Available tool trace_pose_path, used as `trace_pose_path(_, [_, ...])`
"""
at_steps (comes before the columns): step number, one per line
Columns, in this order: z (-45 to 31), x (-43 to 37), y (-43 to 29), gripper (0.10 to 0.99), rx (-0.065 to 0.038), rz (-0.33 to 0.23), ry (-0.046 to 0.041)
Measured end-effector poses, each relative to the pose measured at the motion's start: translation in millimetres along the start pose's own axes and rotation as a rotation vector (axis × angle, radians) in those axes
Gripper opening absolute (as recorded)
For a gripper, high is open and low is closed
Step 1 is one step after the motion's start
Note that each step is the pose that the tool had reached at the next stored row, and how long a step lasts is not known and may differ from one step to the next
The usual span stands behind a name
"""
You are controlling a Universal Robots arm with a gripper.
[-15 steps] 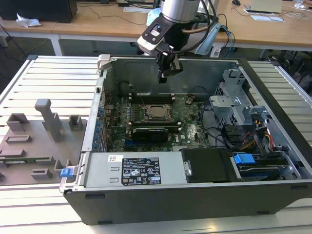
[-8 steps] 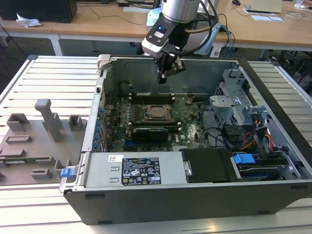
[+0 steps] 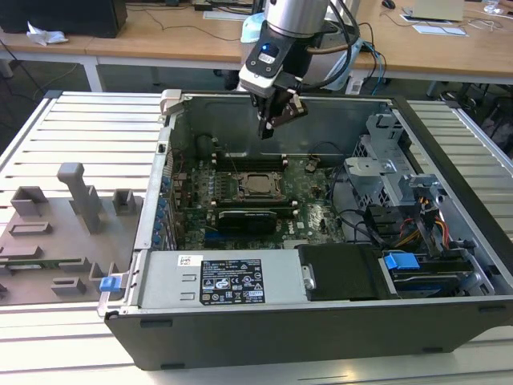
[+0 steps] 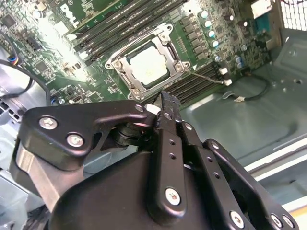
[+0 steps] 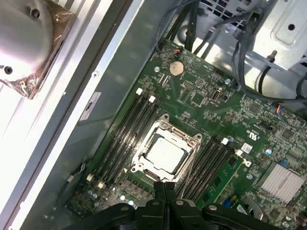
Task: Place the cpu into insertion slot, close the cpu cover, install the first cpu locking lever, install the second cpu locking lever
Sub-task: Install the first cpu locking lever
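The cpu (image 3: 258,184) (image 4: 148,64) (image 5: 165,154), a pale silvery square chip, lies flat in the insertion slot (image 5: 188,165) on the green motherboard inside the open computer case. The cpu cover (image 4: 165,45) (image 5: 178,135), a metal frame, lies down around the chip. A thin metal locking lever (image 4: 208,76) runs along one side of the socket. My gripper (image 3: 267,132) (image 4: 165,98) (image 5: 164,186) hangs above the board, near the case's back wall and above the socket, touching nothing. Its fingers are shut together and hold nothing.
Long black memory slots (image 5: 127,136) flank the socket on both sides. A green memory module (image 3: 248,218) sits in front of it. Drive cages and cables (image 3: 393,192) fill the exterior view's right of the case. A grey fixture tray (image 3: 56,233) lies on the table at the left.
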State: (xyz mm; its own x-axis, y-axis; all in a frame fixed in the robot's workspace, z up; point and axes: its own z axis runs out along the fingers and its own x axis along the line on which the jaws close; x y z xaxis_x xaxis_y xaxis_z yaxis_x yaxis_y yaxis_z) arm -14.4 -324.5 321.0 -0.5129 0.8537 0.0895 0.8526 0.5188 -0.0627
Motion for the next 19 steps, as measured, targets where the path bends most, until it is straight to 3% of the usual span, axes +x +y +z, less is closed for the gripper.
trace_pose_path(10, [0.0,0.0,0.0,0.106,0.01,-0.107,-0.0067])
trace_pose_path(19, [0.0,0.0,0.0,0.106,0.023,-0.257,-0.0162])
